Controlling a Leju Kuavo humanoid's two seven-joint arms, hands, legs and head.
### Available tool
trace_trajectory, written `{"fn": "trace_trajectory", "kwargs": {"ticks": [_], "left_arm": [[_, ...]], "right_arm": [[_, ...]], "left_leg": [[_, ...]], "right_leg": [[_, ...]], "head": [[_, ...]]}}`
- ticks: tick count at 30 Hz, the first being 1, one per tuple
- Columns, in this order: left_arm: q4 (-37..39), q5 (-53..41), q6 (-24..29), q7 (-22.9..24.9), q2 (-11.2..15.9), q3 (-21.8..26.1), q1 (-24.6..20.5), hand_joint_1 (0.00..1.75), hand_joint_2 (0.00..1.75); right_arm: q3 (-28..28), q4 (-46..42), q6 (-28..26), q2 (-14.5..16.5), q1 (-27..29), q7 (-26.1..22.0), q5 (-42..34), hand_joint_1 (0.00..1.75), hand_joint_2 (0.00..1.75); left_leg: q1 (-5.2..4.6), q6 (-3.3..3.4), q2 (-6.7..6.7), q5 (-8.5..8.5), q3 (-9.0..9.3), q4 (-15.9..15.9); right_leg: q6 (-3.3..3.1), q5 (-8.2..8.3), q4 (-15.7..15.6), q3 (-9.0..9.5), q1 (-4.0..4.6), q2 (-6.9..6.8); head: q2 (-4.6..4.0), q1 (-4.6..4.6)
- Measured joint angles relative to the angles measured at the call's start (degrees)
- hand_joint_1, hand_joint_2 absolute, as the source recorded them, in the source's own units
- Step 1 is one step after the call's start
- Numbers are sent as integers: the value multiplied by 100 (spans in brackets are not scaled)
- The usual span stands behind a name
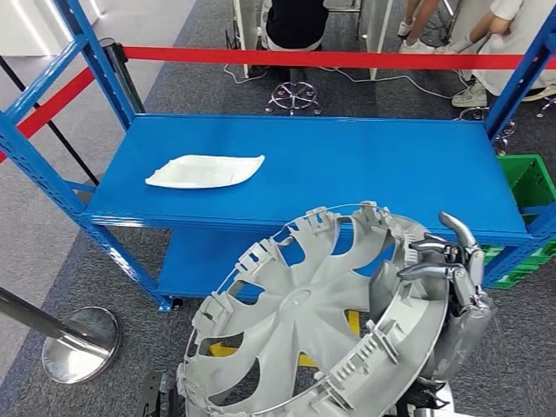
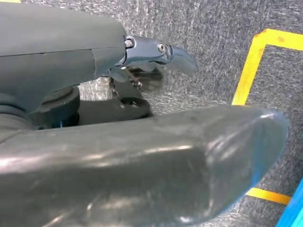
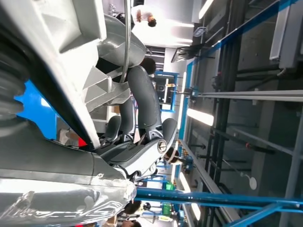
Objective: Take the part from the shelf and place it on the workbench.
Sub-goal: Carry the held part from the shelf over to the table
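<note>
- My right hand [image 1: 453,269] is gripping the grey wheel cover [image 1: 308,321] by its rim.
- My left hand [image 2: 157,52] is hanging over carpet [image 2: 214,42], fingers apart, holding nothing.

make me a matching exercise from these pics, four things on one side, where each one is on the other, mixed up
Things:
1. grey wheel cover
2. white part
3. green crate
4. red barrier tape

Places:
A. lying on the blue shelf's top board
B. stretched behind the shelf
C. held by the right hand
D. beside the shelf's right end

Pairs: 1-C, 2-A, 3-D, 4-B
</note>
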Motion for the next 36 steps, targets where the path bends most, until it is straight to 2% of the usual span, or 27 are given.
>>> {"fn": "trace_trajectory", "kwargs": {"ticks": [2,3,4,7,8,9,11,12,13,14,16,17,18,19,20,22,23,24,26,28,29,31,32,33,34,35,36], "left_arm": [[0,-26,15,-10,8,0,0,0,175],[0,-35,19,-13,11,0,1,0,175],[0,-41,23,-14,16,0,0,0,175],[0,-58,36,-21,23,-1,-26,0,175],[0,-62,40,-25,22,-1,-40,0,175],[0,-64,44,-27,22,-2,-47,0,175],[1,-64,47,-28,19,-1,-32,0,175],[1,-64,49,-29,17,1,-22,0,175],[2,-64,51,-29,15,2,-16,0,175],[2,-64,54,-29,12,3,-16,0,175],[2,-66,57,-28,16,4,-17,0,175],[2,-75,64,-28,19,4,-15,0,175],[2,-94,79,-27,21,4,-14,0,175],[2,-114,98,-25,23,3,-14,0,175],[2,-132,117,-22,25,2,-14,0,175],[2,-139,139,-18,26,1,-14,0,175],[2,-135,144,-18,28,2,-13,0,175],[2,-132,148,-17,32,2,-14,0,175],[2,-130,154,-11,39,2,-8,0,175],[2,-136,157,-2,42,2,1,0,175],[2,-141,158,2,44,2,5,0,175],[2,-151,158,4,50,2,5,0,175],[2,-153,158,4,56,2,5,0,175],[2,-159,158,4,62,2,5,0,175],[2,-170,160,4,67,2,5,0,175],[2,-185,161,5,73,1,3,0,175],[2,-203,163,6,78,-2,0,0,175]], "right_arm": [[1,5,0,0,2,-13,-19,175,175],[1,9,-1,0,3,-16,-23,175,175],[1,12,-2,0,3,-19,-27,175,175],[3,15,-12,0,4,-33,-33,175,175],[4,15,-16,0,4,-39,-35,175,175],[5,15,-21,0,5,-43,-37,175,175],[5,15,-28,-1,5,-46,-42,175,175],[5,15,-31,-2,6,-49,-44,175,175],[5,15,-33,-3,6,-52,-45,175,175],[5,15,-34,-4,6,-54,-47,175,175],[5,17,-37,-8,6,-56,-54,175,175],[5,20,-38,-10,7,-57,-57,175,175],[5,22,-42,-12,9,-59,-61,175,175],[5,25,-46,-13,11,-61,-64,175,175],[5,26,-51,-13,13,-64,-67,175,175],[10,26,-55,-13,11,-74,-72,175,175],[15,25,-56,-13,12,-80,-75,175,175],[21,25,-56,-12,11,-86,-77,175,175],[33,25,-58,-11,15,-95,-80,175,175],[42,26,-68,-7,13,-105,-78,175,175],[45,26,-74,-4,11,-113,-74,175,175],[47,26,-86,-1,10,-129,-67,175,175],[47,26,-92,0,10,-133,-63,175,175],[47,26,-99,0,11,-137,-62,175,175],[47,26,-107,0,11,-144,-62,175,175],[47,26,-113,0,11,-154,-62,175,175],[47,26,-121,1,11,-166,-62,175,175]], "left_leg": [[-1,-3,0,-331,-245,675],[-3,8,0,-346,-241,761],[-6,26,0,-258,-118,614],[-29,96,0,123,602,-502],[-38,114,-2,176,737,-748],[-51,133,-5,195,786,-865],[-60,192,-4,273,744,-900],[-55,229,4,325,719,-909],[-44,266,15,382,682,-920],[-31,295,27,438,632,-929],[-34,319,43,530,523,-924],[-36,318,50,576,464,-921],[-36,312,57,623,404,-918],[-36,302,61,669,345,-914],[-33,286,61,711,292,-912],[-35,234,56,785,215,-898],[-41,200,54,819,194,-893],[-46,164,52,854,181,-888],[-44,94,52,929,162,-901],[-34,33,52,805,93,-807],[-31,8,52,603,12,-612],[-31,-24,53,62,-222,77],[-31,-31,53,-127,-315,428],[-32,-31,53,-193,-337,646],[-33,-24,53,-143,-270,683],[-34,-10,53,-11,-103,527],[-35,9,53,139,154,206]], "right_leg": [[-24,66,2,-90,16,-10],[-26,106,2,-138,24,-11],[-23,148,3,-186,29,-9],[32,271,14,-301,43,1],[65,311,14,-326,50,-1],[102,351,5,-339,53,-5],[178,437,-46,-346,41,-13],[213,417,-42,-369,31,-14],[246,300,54,-423,25,-16],[276,90,273,-512,19,-18],[325,-448,997,-723,11,-22],[341,-620,1330,-781,8,-21],[349,-679,1506,-754,8,-22],[351,-632,1468,-617,7,-23],[348,-522,1214,-368,5,-24],[325,-411,410,252,8,-19],[296,-410,118,457,14,-10],[256,-438,-44,554,24,1],[154,-395,-72,508,40,12],[53,-308,-80,426,30,1],[10,-252,-88,368,20,-6],[-35,-141,-86,236,22,-13],[-40,-86,-84,158,27,-15],[-40,-28,-82,79,32,-16],[-35,29,-81,5,37,-16],[-27,88,-80,-67,40,-14],[-14,146,-79,-131,42,-12]], "head": [[0,-4],[0,-3],[0,-3],[0,-5],[0,-5],[0,-8],[0,-13],[0,-12],[-1,-8],[-1,-3],[-1,4],[-1,3],[-1,2],[-1,2],[-1,2],[-1,2],[0,-5],[0,-4],[0,-3],[-1,-4],[-1,-16],[0,-39],[-1,-43],[-1,-43],[-1,-44],[-1,-43],[-1,-44]]}}
